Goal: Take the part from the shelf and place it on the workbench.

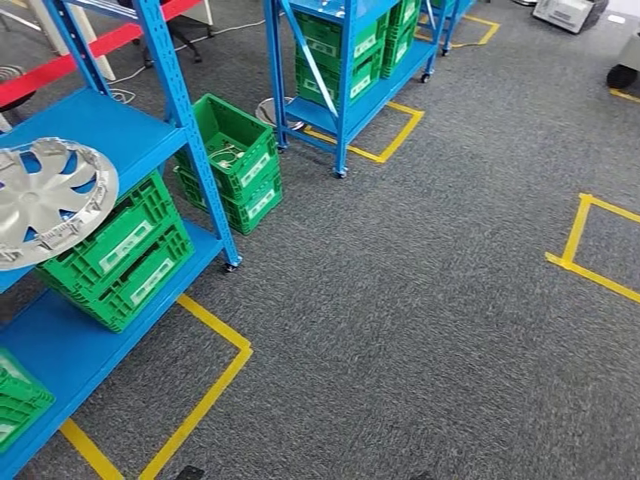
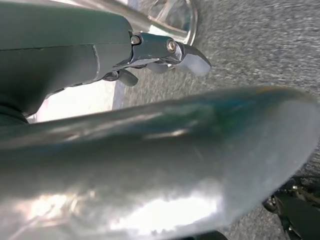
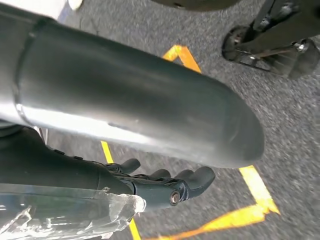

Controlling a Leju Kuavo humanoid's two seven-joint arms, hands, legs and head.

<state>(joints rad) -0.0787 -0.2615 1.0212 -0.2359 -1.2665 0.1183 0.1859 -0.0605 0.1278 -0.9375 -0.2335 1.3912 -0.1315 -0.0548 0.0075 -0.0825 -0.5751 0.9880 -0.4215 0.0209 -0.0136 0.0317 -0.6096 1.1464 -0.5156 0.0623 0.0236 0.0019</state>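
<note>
Grey carpet floor (image 1: 423,300) is seen, marked with yellow tape squares (image 1: 215,375). A blue shelf (image 1: 98,125) stands at the left, a second blue rack (image 1: 343,80) farther back. Green crates (image 1: 128,250) are stacked on the lower level, two more (image 1: 238,160) on the floor beside the shelf post.

The part, a silver hubcap (image 1: 45,200), is seen at the left edge over the shelf's upper level, tilted; it rests there. No counter is in sight, so placing is judged well off.

Left hand (image 2: 166,52): fingers seen free beside the hand's own shiny curved thumb; no grip is seen. Right hand (image 3: 166,182): fingers lie straight beside crinkled clear plastic (image 3: 75,215), above the floor; no hold is seen either.

Handling, judged: light, thin plastic, fairly stiff but flexing at the spokes, glossy and slippery. It is best taken at the outer rim, thumb through a spoke opening, kept level.
</note>
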